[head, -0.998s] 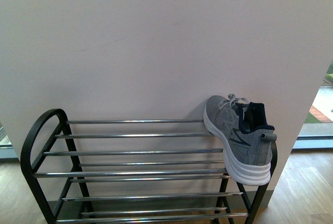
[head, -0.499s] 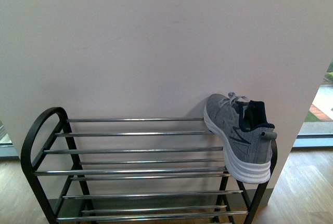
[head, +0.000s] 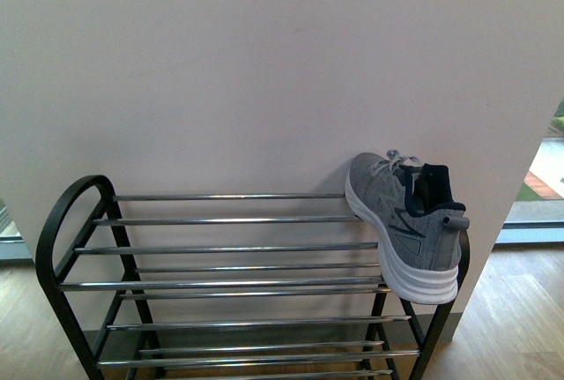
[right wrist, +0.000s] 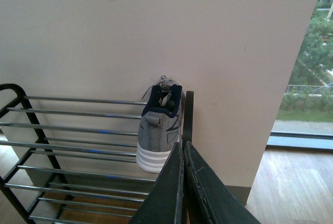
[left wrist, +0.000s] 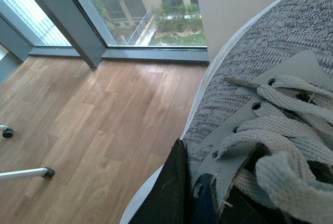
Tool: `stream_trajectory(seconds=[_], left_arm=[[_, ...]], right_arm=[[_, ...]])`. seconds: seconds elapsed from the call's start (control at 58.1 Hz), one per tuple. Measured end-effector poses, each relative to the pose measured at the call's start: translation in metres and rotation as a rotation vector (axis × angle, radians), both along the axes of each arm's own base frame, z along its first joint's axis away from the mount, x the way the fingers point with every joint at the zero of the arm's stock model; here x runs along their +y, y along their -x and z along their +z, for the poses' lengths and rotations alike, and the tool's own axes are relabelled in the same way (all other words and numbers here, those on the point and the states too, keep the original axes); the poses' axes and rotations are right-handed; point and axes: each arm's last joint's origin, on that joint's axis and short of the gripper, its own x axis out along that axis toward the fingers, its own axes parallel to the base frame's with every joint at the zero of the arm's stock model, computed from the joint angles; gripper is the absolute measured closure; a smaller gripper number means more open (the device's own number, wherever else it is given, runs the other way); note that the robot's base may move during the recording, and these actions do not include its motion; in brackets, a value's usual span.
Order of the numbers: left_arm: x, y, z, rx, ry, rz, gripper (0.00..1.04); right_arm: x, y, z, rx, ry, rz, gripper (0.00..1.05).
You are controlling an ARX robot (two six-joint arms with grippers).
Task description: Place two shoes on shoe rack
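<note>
Front view: shoe rack [head: 62, 221] stands against a pale wall [head: 264, 71], on a wooden floor [head: 520, 309]. Neither arm shows here.

First shoe [head: 410, 230] sits on the rack's top tier, at the far right end. Its toe points to the wall and its heel faces us. The white sole lies across the rods and hard by the right side loop. The shoe leans somewhat; we cannot tell whether the heel tab touches the loop. The rest of the top tier's rods [head: 220, 249] carry nothing.

Right wrist view: right gripper [right wrist: 183, 148] is clenched, the two dark fingers pressed flat together with nothing between them. It hangs in front of the rack's right end, apart from the first shoe, which shows heel-on beyond the fingertips.

Left wrist view: second shoe [left wrist: 260, 78] fills the picture at close range, with grey knit, pale laces [left wrist: 281, 130] and a white sole edge. Left gripper [left wrist: 190, 182] is grasping this shoe near the lace opening. One dark finger [left wrist: 174, 182] lies against the outer side; the other we cannot make out. The shoe is up off the floor, with floorboards and a window [left wrist: 156, 5] beyond it. A small caster [left wrist: 6, 132] shows at the picture's edge.
</note>
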Motion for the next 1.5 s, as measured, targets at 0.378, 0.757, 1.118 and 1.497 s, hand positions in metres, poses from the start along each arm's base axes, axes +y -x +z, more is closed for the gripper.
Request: stream_trajectory(seconds=[0.378, 0.757, 1.118, 1.497], left_arm=[[0.000, 0.000, 0.000, 0.000, 0.000, 0.000, 1.03], [0.000, 0.000, 0.000, 0.000, 0.000, 0.000, 1.03], [0.000, 0.000, 0.000, -0.001, -0.005, 0.012, 1.03], [-0.089, -0.111, 0.039, -0.098, 0.713, -0.397, 1.03]], right_arm=[[0.000, 0.013, -0.003, 0.008, 0.000, 0.000, 1.03], [0.000, 0.013, -0.003, 0.005, 0.002, 0.000, 0.69], [0.000, 0.013, -0.003, 0.004, 0.001, 0.003, 0.08], [0.000, 0.013, -0.003, 0.005, 0.002, 0.001, 0.09]])
